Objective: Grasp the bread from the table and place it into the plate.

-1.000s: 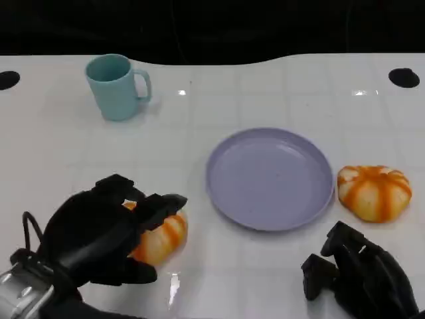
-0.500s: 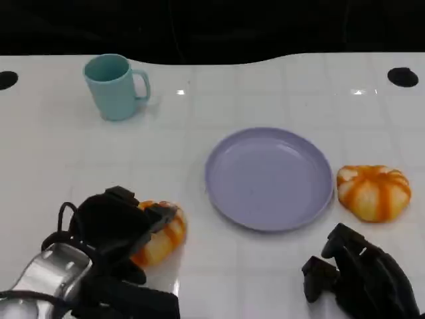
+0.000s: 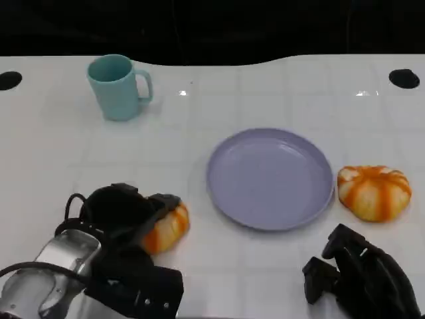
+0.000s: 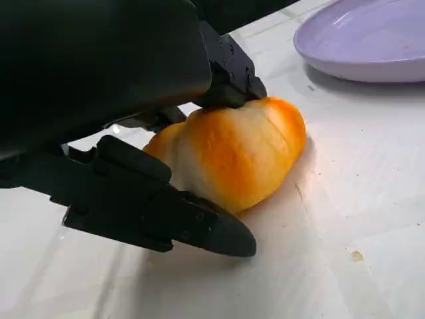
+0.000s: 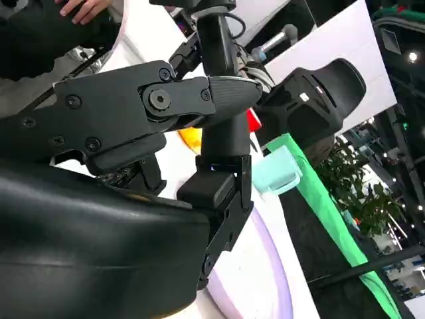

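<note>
Since 1 second back, my left hand (image 3: 126,216) has come down around the near bread roll (image 4: 232,156), which rests on the surface left of the purple plate (image 3: 269,178). Grasp isn't set yet; closing the fingers comes next. Right hand (image 3: 362,279) idles, fingers curled on nothing.

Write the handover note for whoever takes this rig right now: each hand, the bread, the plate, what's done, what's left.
Left hand: fingers starting to close around the bread at the near left of the table; the bread sits on the table surface.
Right hand: near right of the table, fingers curled, holding nothing.
Plate: purple, centre of the table, nothing in it.
Second bread: on the table just right of the plate, untouched.
Teal mug: far left, not part of the job.
Done: hand in place around the left bread.
Left: grip it, lift it, carry it right to the plate, set it down, release.
</note>
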### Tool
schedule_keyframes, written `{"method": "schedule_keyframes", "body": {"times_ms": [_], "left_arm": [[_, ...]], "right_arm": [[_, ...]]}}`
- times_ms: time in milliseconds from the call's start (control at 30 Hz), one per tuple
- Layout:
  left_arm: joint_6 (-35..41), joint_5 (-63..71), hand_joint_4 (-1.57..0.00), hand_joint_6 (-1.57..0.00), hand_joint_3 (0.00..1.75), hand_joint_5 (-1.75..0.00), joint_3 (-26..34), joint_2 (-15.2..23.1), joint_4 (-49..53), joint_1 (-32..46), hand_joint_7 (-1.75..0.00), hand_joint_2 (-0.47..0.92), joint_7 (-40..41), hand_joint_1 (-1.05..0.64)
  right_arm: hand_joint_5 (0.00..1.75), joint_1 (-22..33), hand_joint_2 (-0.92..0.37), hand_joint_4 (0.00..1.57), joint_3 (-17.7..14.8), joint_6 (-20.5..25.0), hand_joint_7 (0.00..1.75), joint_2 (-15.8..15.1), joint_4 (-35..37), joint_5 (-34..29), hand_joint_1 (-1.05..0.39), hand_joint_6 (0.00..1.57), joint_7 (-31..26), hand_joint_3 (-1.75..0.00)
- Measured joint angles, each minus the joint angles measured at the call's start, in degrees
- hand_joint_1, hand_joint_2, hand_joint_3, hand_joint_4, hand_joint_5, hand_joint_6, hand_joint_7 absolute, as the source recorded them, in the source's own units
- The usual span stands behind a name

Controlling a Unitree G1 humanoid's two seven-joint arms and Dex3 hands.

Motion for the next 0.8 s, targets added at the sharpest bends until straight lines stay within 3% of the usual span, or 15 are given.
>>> {"method": "schedule_keyframes", "body": {"times_ms": [33, 67, 100, 133, 167, 267, 533, 800], "left_arm": [[-1.4, -0.5, -0.87, -1.11, 0.33, -1.06, -0.2, 0.1, 1.8, -0.5, -0.13, 0.90, 2.6, -0.31], [-3.0, -1.4, -0.87, -1.21, 0.49, -1.37, -0.3, 0.2, 4.0, -1.0, -0.31, 0.84, 5.9, -0.29], [-5.0, -2.0, -0.85, -1.14, 0.60, -1.53, -0.6, 0.1, 6.9, -1.6, -0.59, 0.80, 10.0, -0.28], [-6.6, -2.3, -0.84, -0.96, 0.73, -1.66, -0.9, 0.1, 9.3, -2.1, -1.11, 0.75, 13.7, -0.28], [-8.2, -2.5, -0.85, -0.86, 0.81, -1.70, -1.2, 0.0, 11.7, -2.6, -1.36, 0.72, 17.3, -0.28], [-11.7, -3.0, -0.85, -0.73, 1.06, -1.74, -2.3, -0.6, 17.7, -4.3, -1.69, 0.63, 25.9, -0.26], [-17.4, -3.5, -0.85, -0.69, 1.29, -1.75, -5.2, -1.3, 28.2, -6.8, -1.75, 0.53, 40.0, -0.25], [-19.0, -7.2, -0.84, -0.70, 1.36, -1.75, -4.2, -1.2, 28.2, -6.6, -1.74, 0.46, 41.2, -0.23]], "right_arm": [[1.69, 0.0, -0.92, 0.77, 0.0, 0.0, 1.41, 0.0, 0.0, 0.0, -0.56, 0.69, 0.0, -0.23], [1.68, 0.0, -0.92, 0.77, 0.0, 0.0, 1.41, 0.0, 0.0, 0.0, -0.56, 0.68, 0.0, -0.23], [1.68, 0.0, -0.92, 0.77, 0.0, 0.0, 1.41, 0.0, 0.0, 0.0, -0.55, 0.68, 0.0, -0.23], [1.68, 0.0, -0.92, 0.77, 0.0, 0.0, 1.41, 0.0, 0.0, 0.0, -0.55, 0.68, 0.0, -0.23], [1.68, 0.0, -0.92, 0.77, 0.0, 0.0, 1.41, 0.0, 0.0, 0.0, -0.56, 0.68, 0.0, -0.23], [1.68, 0.0, -0.92, 0.77, -0.1, 0.0, 1.41, 0.0, 0.1, 0.0, -0.56, 0.68, 0.0, -0.22], [1.68, -0.2, -0.92, 0.78, -0.1, 0.1, 1.40, 0.0, 0.2, 0.0, -0.56, 0.69, 0.0, -0.21], [1.68, -0.4, -0.92, 0.78, -0.1, 0.0, 1.39, 0.0, 0.4, 0.0, -0.56, 0.70, -0.1, -0.22]]}}
